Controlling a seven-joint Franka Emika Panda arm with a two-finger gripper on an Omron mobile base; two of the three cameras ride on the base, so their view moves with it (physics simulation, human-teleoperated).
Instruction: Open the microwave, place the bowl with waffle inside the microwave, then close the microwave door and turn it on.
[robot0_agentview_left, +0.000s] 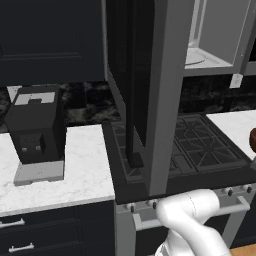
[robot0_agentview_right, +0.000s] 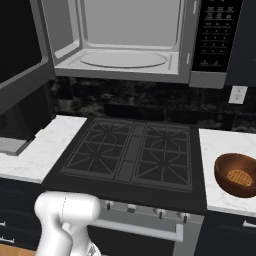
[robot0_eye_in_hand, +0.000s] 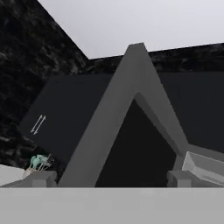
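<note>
White marble worktop (robot0_agentview_right: 226, 145) flanks a black gas stove (robot0_agentview_right: 132, 150) beneath dark cabinets. The microwave (robot0_agentview_right: 150, 40) above the stove stands open; the microwave door (robot0_agentview_left: 150, 90) is swung out to the left. The bowl (robot0_agentview_right: 236, 174), containing the waffle (robot0_agentview_right: 239, 177), rests on the right worktop. The gripper (robot0_eye_in_hand: 109, 177) is spread fully wide, holding nothing.

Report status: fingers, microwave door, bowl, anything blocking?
Fingers open, empty. Microwave door swung wide, cavity bare. Bowl with waffle on right counter, untouched. Nothing blocking over stove.
</note>
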